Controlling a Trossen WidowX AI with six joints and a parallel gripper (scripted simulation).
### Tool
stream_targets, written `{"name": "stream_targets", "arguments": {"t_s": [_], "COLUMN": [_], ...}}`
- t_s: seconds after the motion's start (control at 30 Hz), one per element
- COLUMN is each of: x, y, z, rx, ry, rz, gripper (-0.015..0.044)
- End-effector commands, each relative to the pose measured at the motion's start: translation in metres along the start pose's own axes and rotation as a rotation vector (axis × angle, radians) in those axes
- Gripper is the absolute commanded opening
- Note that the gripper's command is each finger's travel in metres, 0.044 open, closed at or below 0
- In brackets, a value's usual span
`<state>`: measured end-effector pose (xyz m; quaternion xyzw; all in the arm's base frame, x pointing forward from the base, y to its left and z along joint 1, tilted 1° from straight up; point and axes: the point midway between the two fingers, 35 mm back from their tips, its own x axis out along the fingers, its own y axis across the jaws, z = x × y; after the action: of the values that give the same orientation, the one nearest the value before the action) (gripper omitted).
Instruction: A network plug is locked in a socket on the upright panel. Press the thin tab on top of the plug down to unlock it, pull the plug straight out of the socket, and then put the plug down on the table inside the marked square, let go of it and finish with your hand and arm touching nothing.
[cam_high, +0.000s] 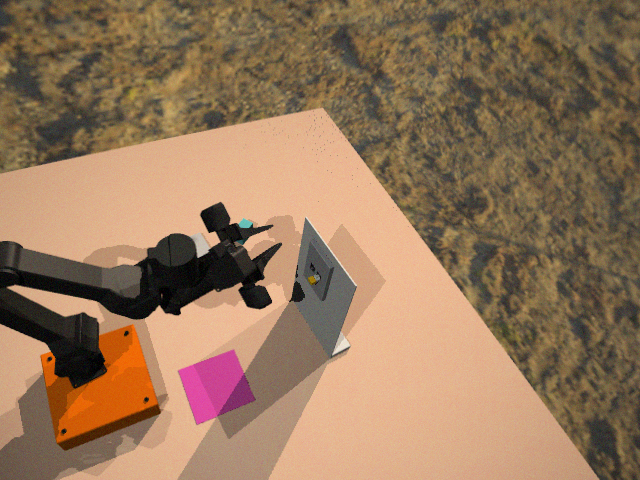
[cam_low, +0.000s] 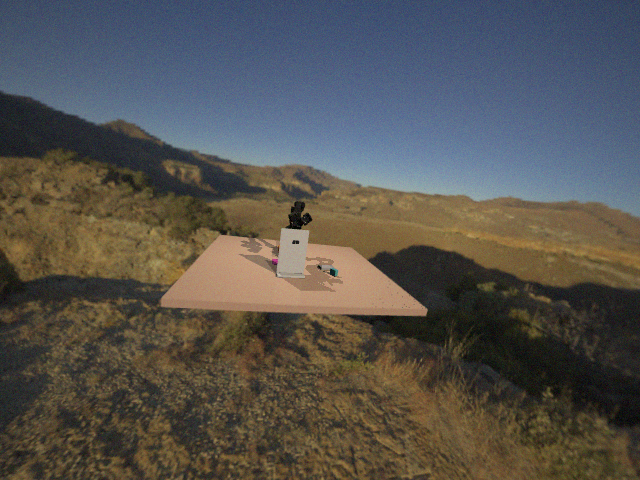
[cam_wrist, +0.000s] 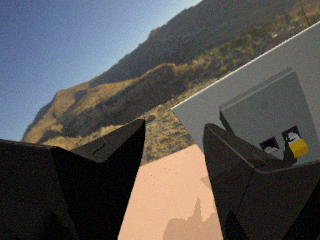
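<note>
The upright grey panel (cam_high: 330, 315) (cam_low: 292, 260) (cam_wrist: 200, 114) carries a raised socket block (cam_high: 326, 272) (cam_wrist: 250, 117) with two dark openings. The plug (cam_high: 312, 280) (cam_wrist: 299, 149) shows as a small yellow piece at one opening, at the right in the wrist view. Its thin tab cannot be made out. My gripper (cam_high: 276, 235) (cam_wrist: 175, 130) is partly open, with nothing between its fingers. It is in front of the panel, off to one side of the plug, and touches neither. The marked magenta square (cam_high: 206, 390) (cam_low: 274, 261) lies flat on the table with nothing on it.
A teal object (cam_high: 245, 223) (cam_low: 334, 272) and a light grey block (cam_high: 200, 244) (cam_low: 324, 267) are on the table, partly hidden below my hand in the top view. The orange base plate (cam_high: 124, 382) is beside the magenta square. The panel has a white foot (cam_high: 340, 346).
</note>
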<state>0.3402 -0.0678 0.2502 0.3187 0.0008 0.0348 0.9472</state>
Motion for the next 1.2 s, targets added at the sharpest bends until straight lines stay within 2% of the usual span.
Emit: {"name": "stream_targets", "arguments": {"t_s": [0.0,0.9,1.03,1.17], "x": [-0.004,-0.074,-0.073,-0.056], "y": [-0.015,-0.101,-0.102,-0.104], "z": [-0.005,-0.037,-0.037,-0.034], "rx": [0.1,0.884,0.889,0.888], "ry": [0.018,0.116,0.117,0.117], "rz": [0.006,0.024,0.024,0.025], "gripper": [0.0156,0.0156,0.0156,0.0156]}}
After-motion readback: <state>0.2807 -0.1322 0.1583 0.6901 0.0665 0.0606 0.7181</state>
